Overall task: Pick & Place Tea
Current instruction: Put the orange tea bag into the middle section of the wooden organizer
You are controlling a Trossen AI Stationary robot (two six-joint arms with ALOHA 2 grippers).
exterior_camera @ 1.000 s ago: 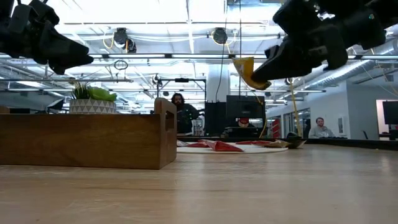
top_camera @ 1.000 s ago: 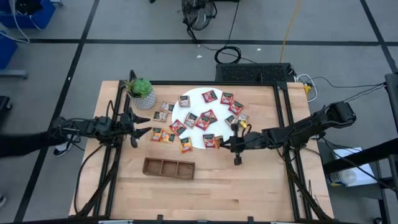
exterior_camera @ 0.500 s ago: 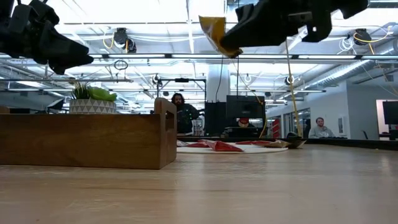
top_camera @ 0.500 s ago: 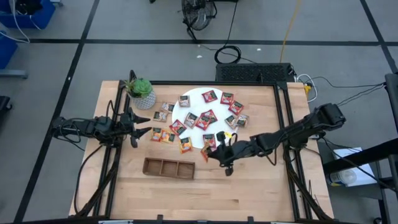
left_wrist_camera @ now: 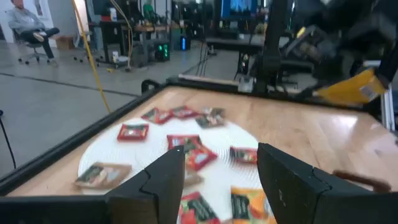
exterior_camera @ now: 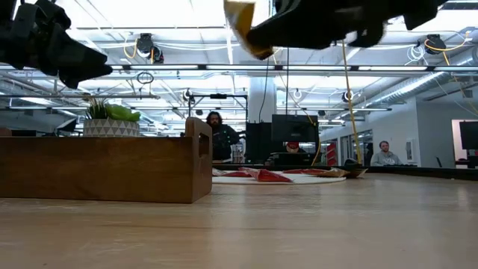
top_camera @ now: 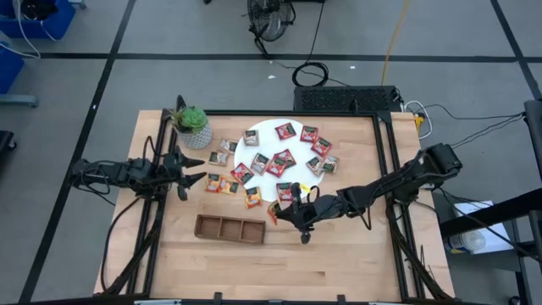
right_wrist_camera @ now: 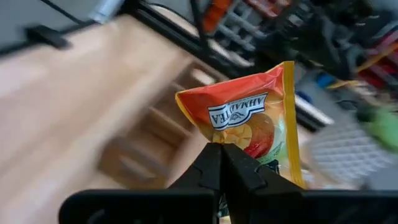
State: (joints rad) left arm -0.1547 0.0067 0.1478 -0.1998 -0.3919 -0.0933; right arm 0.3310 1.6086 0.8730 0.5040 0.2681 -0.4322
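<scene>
One orange tea sachet [right_wrist_camera: 252, 127] pinched in right fingers [right_wrist_camera: 214, 163]; left fingers [left_wrist_camera: 169, 173] apart.

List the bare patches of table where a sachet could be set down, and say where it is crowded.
Free: the wide strip of table between the wooden tray and the near edge; the corner beyond the white disc, toward the right arm's side. Crowded: the disc and its left rim, strewn with tea sachets, up to the potted plant.

Orange-yellow sachet [right_wrist_camera: 252, 127] with a dark label; mostly red sachets [top_camera: 282, 159] across the white disc [top_camera: 265, 140]; brown wooden tray [top_camera: 229, 228]; pale wood tabletop [top_camera: 356, 254].
</scene>
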